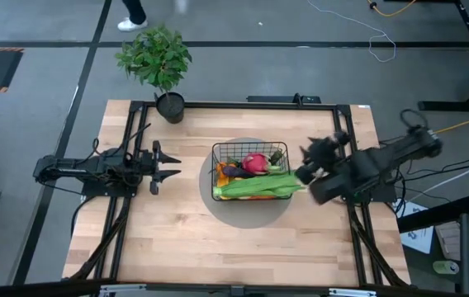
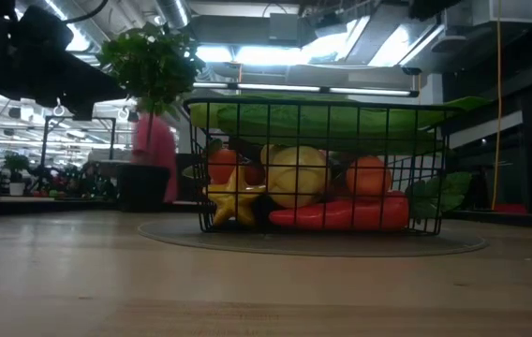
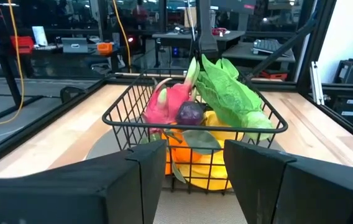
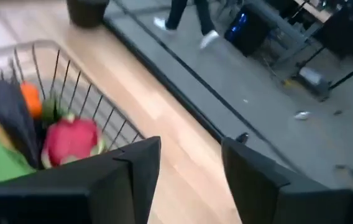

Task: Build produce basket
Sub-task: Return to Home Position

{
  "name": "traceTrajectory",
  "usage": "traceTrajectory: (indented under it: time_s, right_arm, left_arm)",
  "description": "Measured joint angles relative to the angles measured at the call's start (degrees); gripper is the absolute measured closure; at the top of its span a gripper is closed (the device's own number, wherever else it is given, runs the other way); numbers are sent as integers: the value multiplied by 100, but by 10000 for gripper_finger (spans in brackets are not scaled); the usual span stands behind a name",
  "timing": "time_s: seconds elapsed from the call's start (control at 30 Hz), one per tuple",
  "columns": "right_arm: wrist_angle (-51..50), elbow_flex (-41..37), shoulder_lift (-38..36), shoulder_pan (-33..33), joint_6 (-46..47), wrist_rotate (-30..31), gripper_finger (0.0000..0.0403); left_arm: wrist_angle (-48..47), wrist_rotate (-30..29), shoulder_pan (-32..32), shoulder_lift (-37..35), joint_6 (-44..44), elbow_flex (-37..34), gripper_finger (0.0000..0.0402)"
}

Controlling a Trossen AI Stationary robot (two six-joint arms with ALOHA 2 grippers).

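Table: I see a pale wooden top (image 1: pixel 218 247) inside dark rails. Bare wood runs open along the whole near edge and to either side of the centre.
Right arm: it reaches in from the right edge. The right gripper (image 1: pixel 313 154) is well above the basket, off its right side, its fingers parted with nothing between them.
Left arm: it lies along the left side. The left gripper (image 3: pixel 195 162) faces the basket from well apart, jaws part open and empty.
Mat: a round grey mat (image 1: pixel 218 210) lies at the centre.
Potted plant (image 1: pixel 156 58): it stands at the far left corner.
Basket (image 1: pixel 249 146): black wire, upright on the mat between both grippers.
Produce (image 1: pixel 247 173): it fills the basket, with a long green bundle (image 1: pixel 259 188) across the near side and a pink dragon fruit (image 1: pixel 255 162) in the middle.
Low view only: a yellow star-shaped fruit (image 2: pixel 233 201) and a red pepper (image 2: pixel 341 215) press against the mesh.
High and wrist views: a dark eggplant (image 3: pixel 191 113) touches the dragon fruit.
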Motion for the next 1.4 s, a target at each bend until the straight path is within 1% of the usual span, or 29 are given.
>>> traceTrajectory:
  time_s: [0.07,0.1,0.17,0.27,0.37,0.43,0.47,0.5,0.57,0.67,0.73,0.83,0.9,0.93,1.03,1.13,1.23,1.33,1.4]
  right_arm:
    - [860,-676,-643,69,-130,32,229]
    - [1470,-1052,-942,125,-500,-50,229]
    - [2857,-1862,-1483,190,-1549,-679,229]
    - [4855,-3052,-2305,142,-3022,-2248,229]
    - [6936,-4197,-2979,-100,-4280,-4191,229]
    - [8055,-4852,-3360,-311,-4902,-5438,229]
    - [8537,-5115,-3532,-451,-5115,-5897,229]
    - [8785,-5325,-3701,-622,-5186,-6196,229]
    - [8821,-5636,-4007,-1000,-4968,-6438,229]
    - [8863,-6080,-4321,-1480,-4714,-6475,229]
    - [9162,-6350,-4387,-1764,-4701,-6521,229]
    - [9774,-6673,-4410,-2110,-4615,-6956,229]
    - [10050,-6898,-4407,-2239,-4751,-7259,229]
    - [10213,-7035,-4403,-2276,-4837,-7305,229]
    - [10485,-7402,-4422,-2407,-4901,-7193,229]
    - [10460,-7697,-4460,-2585,-4734,-7185,229]
    - [10441,-7938,-4624,-2705,-4482,-7417,229]
    - [10230,-7934,-4816,-2751,-4377,-7581,229]
    - [10145,-7932,-4947,-2751,-4466,-7592,229]
  left_arm:
    - [0,1,0,0,0,0,250]
    - [1,-1,0,0,-1,0,250]
    - [0,2,0,0,-2,0,250]
    - [0,-1,0,5,-2,0,250]
    - [0,-1,0,11,-2,0,250]
    - [0,-1,0,11,-2,0,250]
    - [0,-2,0,11,-2,0,250]
    - [0,-1,0,11,-2,0,250]
    - [0,-3,-2,11,-2,0,250]
    - [0,-12,-2,11,-2,0,250]
    - [0,-12,-2,11,-2,0,250]
    - [0,-12,-2,11,-2,0,250]
    - [0,-13,-2,11,-2,0,250]
    - [0,-14,-2,11,-2,0,250]
    - [0,-14,-2,11,-2,0,250]
    - [0,-14,-2,11,-2,0,250]
    - [0,-14,-2,11,-2,0,250]
    - [0,-15,-2,11,-2,0,250]
    - [2,-16,-2,11,-2,0,250]
